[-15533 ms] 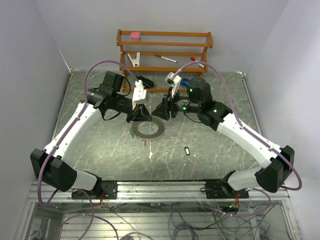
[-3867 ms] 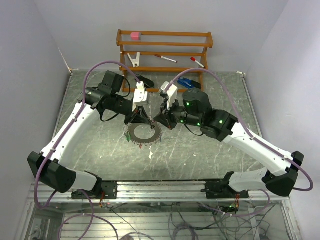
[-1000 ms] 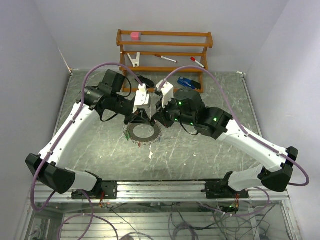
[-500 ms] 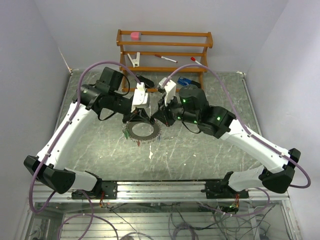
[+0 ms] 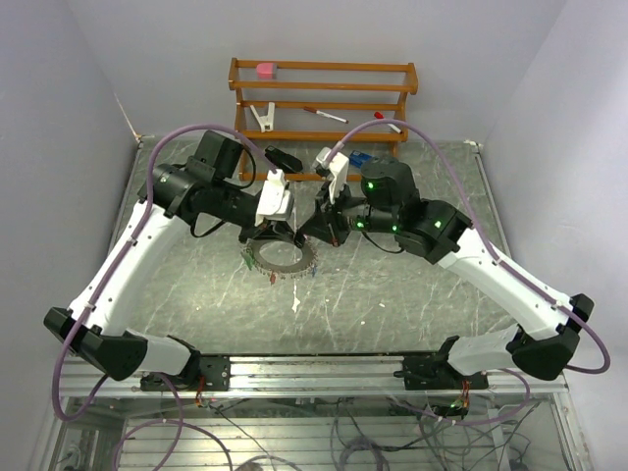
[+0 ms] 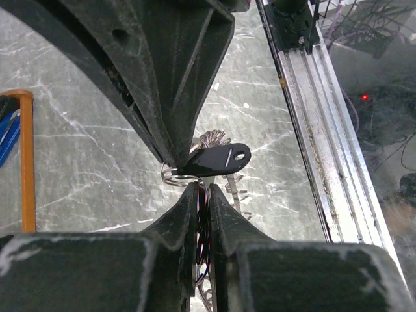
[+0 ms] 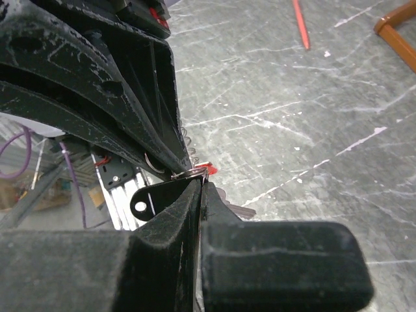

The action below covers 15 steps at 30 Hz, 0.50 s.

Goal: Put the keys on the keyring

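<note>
Keyring [image 5: 285, 272]: grey, toothed rim, pinched by left fingers [image 6: 179, 224] | right fingers [image 7: 224, 218] pinch black-tagged key [image 6: 218, 160]

A lab bench: plain white walls [image 5: 324, 29], aluminium rail [image 5: 314, 371], loose cables [image 5: 373, 432].

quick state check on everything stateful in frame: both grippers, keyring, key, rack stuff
left gripper: shut on the keyring's rim.
right gripper: shut on the black-tagged key's small loop.
keyring: far rim pinched; lifted.
black-tagged key: held at the ring's rim, tag sticking out sideways; threaded or not, cannot tell.
red-capped pen: lying on the rack.
</note>
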Motion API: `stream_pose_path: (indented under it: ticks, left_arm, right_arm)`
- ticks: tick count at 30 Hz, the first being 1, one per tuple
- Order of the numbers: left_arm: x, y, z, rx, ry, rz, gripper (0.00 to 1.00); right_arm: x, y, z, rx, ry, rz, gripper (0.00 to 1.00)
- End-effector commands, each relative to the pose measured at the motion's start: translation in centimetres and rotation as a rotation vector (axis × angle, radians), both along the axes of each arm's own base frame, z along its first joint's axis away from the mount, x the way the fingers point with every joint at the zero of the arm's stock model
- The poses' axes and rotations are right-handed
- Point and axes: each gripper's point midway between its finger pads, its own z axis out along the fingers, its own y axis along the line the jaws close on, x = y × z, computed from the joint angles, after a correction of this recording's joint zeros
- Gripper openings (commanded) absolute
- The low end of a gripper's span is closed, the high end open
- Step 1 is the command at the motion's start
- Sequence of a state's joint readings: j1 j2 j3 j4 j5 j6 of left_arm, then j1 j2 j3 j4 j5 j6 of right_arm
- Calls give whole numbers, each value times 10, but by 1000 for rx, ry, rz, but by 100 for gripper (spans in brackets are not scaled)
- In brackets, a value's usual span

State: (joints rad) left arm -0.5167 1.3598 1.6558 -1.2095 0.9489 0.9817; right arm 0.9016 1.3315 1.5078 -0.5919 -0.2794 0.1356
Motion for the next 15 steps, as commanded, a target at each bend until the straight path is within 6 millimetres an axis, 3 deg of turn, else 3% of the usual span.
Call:
stream_pose_path:
  ticks: [1,8,15]
  left_arm:
    - [-10,-10,22,-73,-78,-98,8]
    - [-18,-12,16,-69,-93,-166,8]
    - [-12,-10,9,-22,-110,-186,8]
  right_arm:
    - [-15,8,-6,-3,55,89,0]
    - [-15,7,-10,-16,58,91,0]
    - [-13,0,-8,-11,48,65,0]
